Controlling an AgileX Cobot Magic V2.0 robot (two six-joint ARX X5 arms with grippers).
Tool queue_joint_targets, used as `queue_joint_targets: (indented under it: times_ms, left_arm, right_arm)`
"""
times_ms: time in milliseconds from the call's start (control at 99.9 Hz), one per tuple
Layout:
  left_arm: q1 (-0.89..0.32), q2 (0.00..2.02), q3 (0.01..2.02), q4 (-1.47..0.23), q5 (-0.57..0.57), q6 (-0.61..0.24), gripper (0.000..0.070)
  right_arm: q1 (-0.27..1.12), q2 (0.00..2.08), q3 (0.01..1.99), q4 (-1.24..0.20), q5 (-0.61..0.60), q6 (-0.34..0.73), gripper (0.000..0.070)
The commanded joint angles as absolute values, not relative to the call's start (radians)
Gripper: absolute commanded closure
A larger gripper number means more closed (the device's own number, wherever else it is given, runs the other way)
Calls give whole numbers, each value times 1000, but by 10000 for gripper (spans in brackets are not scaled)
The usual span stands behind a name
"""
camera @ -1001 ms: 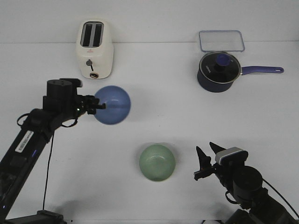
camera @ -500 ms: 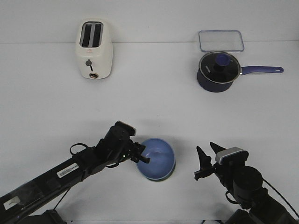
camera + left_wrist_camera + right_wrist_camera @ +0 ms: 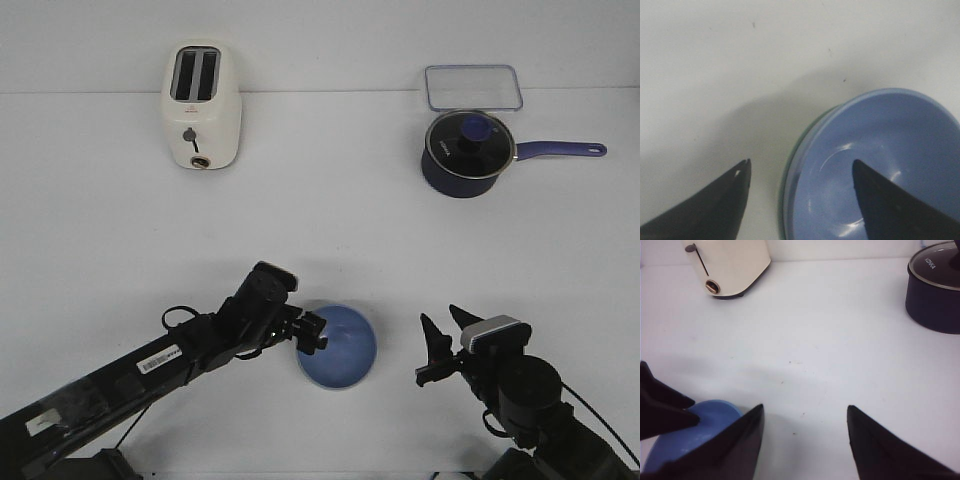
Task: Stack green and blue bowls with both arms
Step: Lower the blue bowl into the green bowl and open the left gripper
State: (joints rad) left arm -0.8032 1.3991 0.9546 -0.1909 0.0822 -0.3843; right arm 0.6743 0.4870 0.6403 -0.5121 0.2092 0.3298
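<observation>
The blue bowl (image 3: 340, 347) sits nested in the green bowl at the table's front middle. In the front view the green bowl is hidden under it. In the left wrist view only a thin green edge (image 3: 782, 195) shows beside the blue bowl (image 3: 875, 165). My left gripper (image 3: 312, 335) is open at the blue bowl's left rim, one finger inside and one outside (image 3: 801, 162). My right gripper (image 3: 440, 350) is open and empty, to the right of the bowls and apart from them (image 3: 805, 412). The blue bowl also shows in the right wrist view (image 3: 710, 417).
A cream toaster (image 3: 202, 105) stands at the back left and shows in the right wrist view too (image 3: 727, 265). A dark navy lidded saucepan (image 3: 468, 150) with a long handle stands at the back right (image 3: 935, 287). A clear lidded container (image 3: 474, 87) lies behind it.
My left arm carried the blue bowl from mid-left down onto the green bowl. The bowl now rests level in it and the jaws have opened off the rim. The right arm has not moved.
</observation>
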Motion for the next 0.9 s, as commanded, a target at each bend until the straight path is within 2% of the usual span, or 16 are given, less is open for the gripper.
queue_joint_targets:
  times_ms: [0,220,310,540,570,601,621,661,701,731,891]
  left_arm:
    - [-802,1358,973,-191,60,-368,279]
    - [-763,1058,967,-342,-74,-292,279]
    - [-762,923,915,-382,-125,-292,279]
    - [-762,701,675,-346,-167,-334,283]
    - [-762,684,657,-342,-167,-334,309]
    - [-762,671,646,-342,-167,-334,394]
    - [-762,665,643,-342,-167,-333,483]
    - [-762,659,642,-344,-167,-331,700]
    - [-762,658,642,-340,-167,-329,678]
    - [-762,658,642,-338,-167,-329,696]
    - [-762,647,642,-342,-165,-323,685]
  right_arm:
    - [683,495,641,-503,210,335,364]
    - [684,479,641,-531,210,313,364]
    - [690,460,637,-554,210,299,365]
    - [722,418,588,-554,207,286,365]
    - [723,418,588,-554,207,286,374]
    - [725,418,588,-550,207,285,425]
    - [725,419,588,-546,207,285,497]
    - [725,421,588,-540,207,285,688]
    - [725,421,588,-537,210,284,691]
    - [725,421,588,-530,211,284,691]
    - [725,416,589,-521,199,320,690]
